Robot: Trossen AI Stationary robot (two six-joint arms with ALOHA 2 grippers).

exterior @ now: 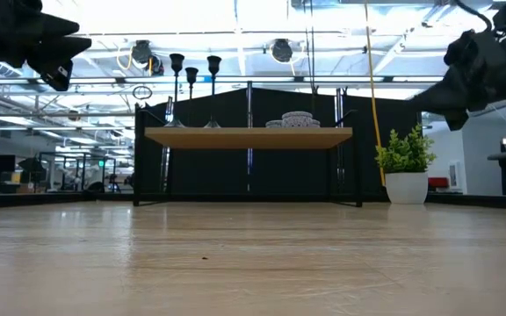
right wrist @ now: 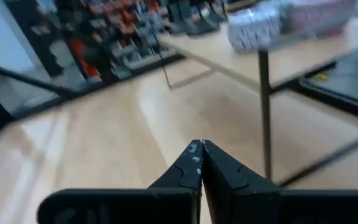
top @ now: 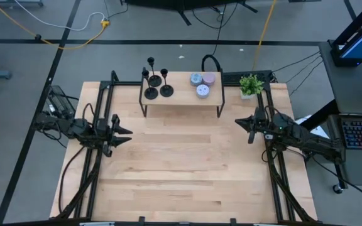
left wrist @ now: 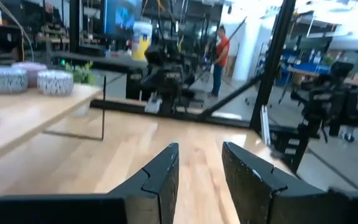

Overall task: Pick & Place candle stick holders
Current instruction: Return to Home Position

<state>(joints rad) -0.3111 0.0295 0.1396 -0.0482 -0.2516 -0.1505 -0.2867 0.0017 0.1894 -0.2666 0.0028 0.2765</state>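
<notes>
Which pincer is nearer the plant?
Right. The right pincer hangs close in front of the plant; the left pincer is far off, beyond the shelf's other end.

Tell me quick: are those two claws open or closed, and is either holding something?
Left gripper: open, holding nothing.
Right gripper: shut, holding nothing.
</notes>
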